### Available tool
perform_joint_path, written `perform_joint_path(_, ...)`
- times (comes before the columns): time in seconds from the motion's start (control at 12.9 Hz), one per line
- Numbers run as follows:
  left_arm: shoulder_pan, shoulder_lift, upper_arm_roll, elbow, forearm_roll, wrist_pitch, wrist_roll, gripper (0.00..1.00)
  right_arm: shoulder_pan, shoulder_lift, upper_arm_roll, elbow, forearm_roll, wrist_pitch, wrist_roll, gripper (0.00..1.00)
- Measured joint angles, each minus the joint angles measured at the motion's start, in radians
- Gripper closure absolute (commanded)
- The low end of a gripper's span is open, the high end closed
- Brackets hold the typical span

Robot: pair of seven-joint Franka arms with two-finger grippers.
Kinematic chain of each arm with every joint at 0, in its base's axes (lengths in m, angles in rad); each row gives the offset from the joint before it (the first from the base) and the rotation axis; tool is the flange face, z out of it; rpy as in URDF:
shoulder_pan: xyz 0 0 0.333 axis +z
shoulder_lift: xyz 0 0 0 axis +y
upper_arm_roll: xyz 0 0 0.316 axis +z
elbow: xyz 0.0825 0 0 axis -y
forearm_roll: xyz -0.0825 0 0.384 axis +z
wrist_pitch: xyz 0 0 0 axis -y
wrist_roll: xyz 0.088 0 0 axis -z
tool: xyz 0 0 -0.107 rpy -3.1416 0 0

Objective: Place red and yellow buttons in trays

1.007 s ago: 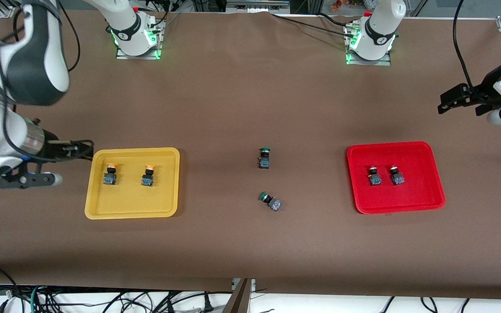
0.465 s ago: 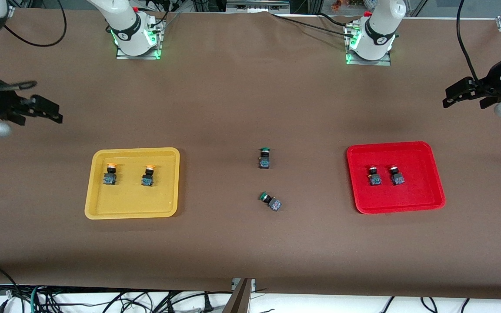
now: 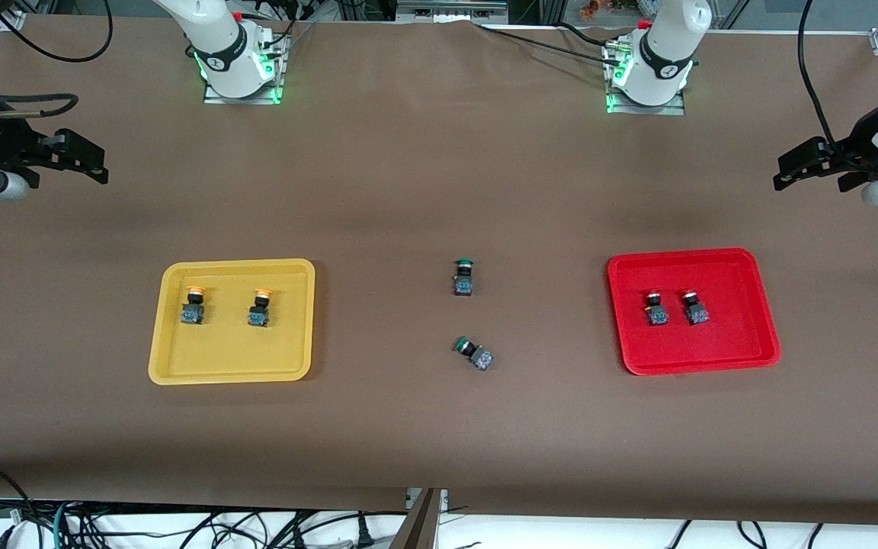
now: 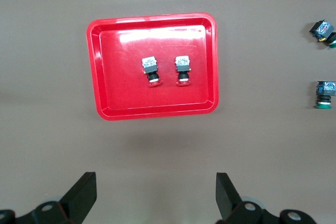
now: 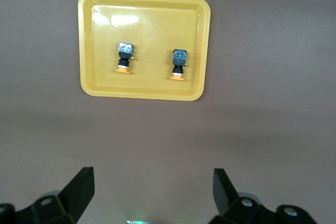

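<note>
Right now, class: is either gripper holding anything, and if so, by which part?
Nothing is held. The left gripper and right gripper are both open and empty, each hanging over bare table.

Two yellow-capped buttons [image 3: 226, 305] lie in the shallow yellow plastic tray [image 3: 230, 369], two red-capped buttons [image 3: 675, 307] in the shallow red plastic tray [image 3: 736, 353]; both grippers hover over bare brown table [image 3: 439, 168]
</note>
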Motion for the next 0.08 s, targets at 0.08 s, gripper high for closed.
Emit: perform_joint_path(0.08,0.000,0.001,0.000,0.000,0.001,0.000,0.000,0.00,-0.002,0.004,0.000,0.002,-0.001,0.000,0.000,0.00)
